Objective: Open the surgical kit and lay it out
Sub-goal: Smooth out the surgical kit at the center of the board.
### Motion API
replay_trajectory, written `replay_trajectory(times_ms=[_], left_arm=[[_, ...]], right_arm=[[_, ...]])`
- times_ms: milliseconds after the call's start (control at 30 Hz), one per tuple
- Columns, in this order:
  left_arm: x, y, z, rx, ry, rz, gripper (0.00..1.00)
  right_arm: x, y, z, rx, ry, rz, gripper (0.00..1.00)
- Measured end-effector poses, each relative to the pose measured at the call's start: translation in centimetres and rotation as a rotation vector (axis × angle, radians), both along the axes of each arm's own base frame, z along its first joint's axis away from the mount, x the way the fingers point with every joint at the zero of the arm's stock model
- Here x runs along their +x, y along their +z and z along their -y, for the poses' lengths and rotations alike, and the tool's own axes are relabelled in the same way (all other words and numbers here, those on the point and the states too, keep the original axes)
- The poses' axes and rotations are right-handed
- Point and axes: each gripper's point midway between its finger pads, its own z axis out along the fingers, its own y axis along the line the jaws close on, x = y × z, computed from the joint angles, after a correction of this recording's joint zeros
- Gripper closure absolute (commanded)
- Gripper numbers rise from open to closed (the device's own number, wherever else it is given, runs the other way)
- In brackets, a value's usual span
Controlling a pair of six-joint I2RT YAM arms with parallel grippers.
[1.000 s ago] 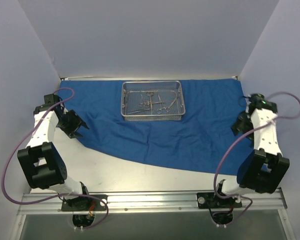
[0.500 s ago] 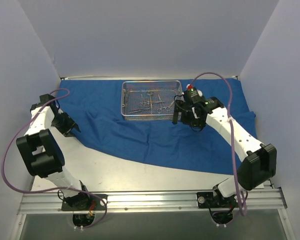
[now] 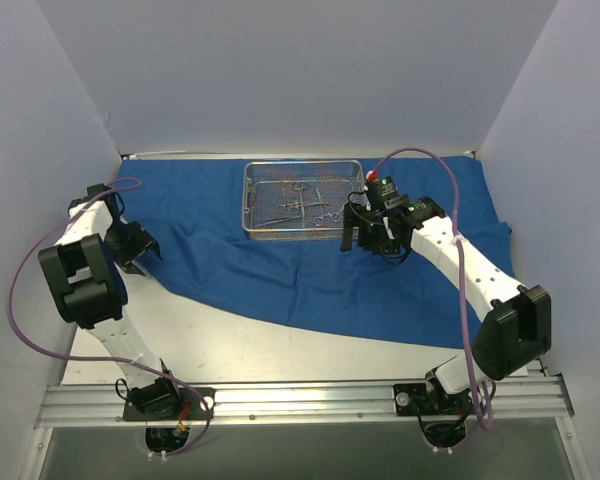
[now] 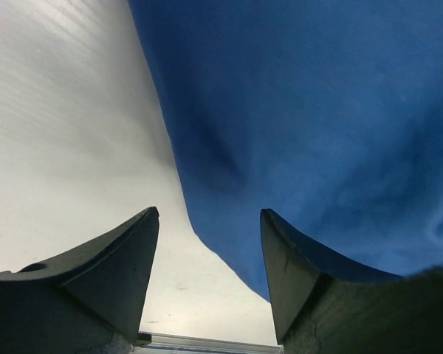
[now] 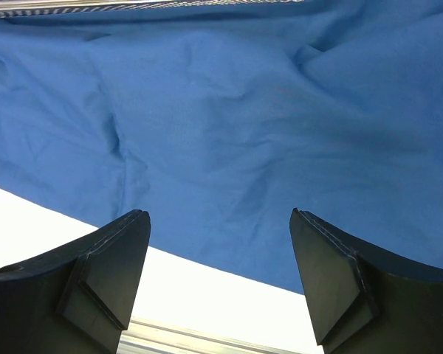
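The royal-blue cloth wrap point(image 3: 280, 270) lies rumpled across most of the table. On it stands the silver wire-mesh tray point(image 3: 248, 205), with several thin ring-handled instruments point(image 3: 305, 205) inside. My left gripper point(image 3: 140, 247) hovers at the cloth's left edge, open and empty. In the left wrist view the cloth point(image 4: 317, 110) edge runs between the left gripper's point(image 4: 210, 212) fingers. My right gripper point(image 3: 358, 228) hangs just beside the tray's right end, open over the cloth point(image 5: 229, 110) with nothing between the right gripper's point(image 5: 219, 214) fingers.
Bare white table point(image 3: 280, 350) runs between the cloth's slanted front edge and the metal rail point(image 3: 300, 400) holding the arm bases. White walls close in on the left, back and right. Purple cables loop off both arms.
The right arm swung from the table's right side to the tray's right end, then held nearly still. The left gripper shifted slightly along the cloth's left edge, and its jaws narrowed and reopened.
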Motion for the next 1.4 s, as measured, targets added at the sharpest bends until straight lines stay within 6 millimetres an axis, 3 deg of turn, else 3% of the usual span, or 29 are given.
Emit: replay_trajectory(times_ms=[167, 300, 333, 467, 567, 767, 967, 1133, 1233, 1400], left_arm=[[-0.5, -3.5, 0.1, -0.013, 0.000, -0.095, 0.41], [-0.4, -4.6, -0.1, -0.011, 0.004, -0.137, 0.91], [-0.2, -4.5, -0.2, -0.010, 0.007, -0.137, 0.97], [-0.4, -3.8, -0.6, 0.024, 0.001, -0.143, 0.98], [-2.1, -1.8, -0.9, 0.070, 0.024, -0.143, 0.98], [-9.3, 5.3, -0.2, 0.139, 0.136, -0.094, 0.98], [-16.7, 7.3, -0.3, 0.183, 0.319, -0.133, 0.97], [-19.0, 7.7, -0.7, 0.216, 0.401, -0.128, 0.80], [-19.8, 7.9, -0.7, 0.217, 0.427, -0.123, 0.57], [-19.3, 8.2, -0.4, 0.181, 0.412, -0.115, 0.44]], right_arm=[[0.5, 0.3, 0.2, 0.018, 0.002, 0.012, 0.22], [0.9, 0.2, 0.6, 0.022, -0.005, 0.013, 0.22], [1.0, 0.1, 0.6, 0.021, -0.006, 0.009, 0.22], [1.1, -0.6, 0.7, 0.016, -0.001, -0.011, 0.22], [1.2, -1.0, 0.4, 0.023, 0.011, -0.025, 0.22], [1.2, -1.4, -0.5, 0.052, 0.051, -0.038, 0.22], [0.9, -1.1, -1.3, 0.093, 0.097, -0.044, 0.22], [0.3, -1.7, -1.9, 0.120, 0.128, -0.059, 0.22], [0.0, -2.0, -2.0, 0.128, 0.138, -0.073, 0.22], [-0.1, -2.0, -2.0, 0.125, 0.152, -0.070, 0.22]])
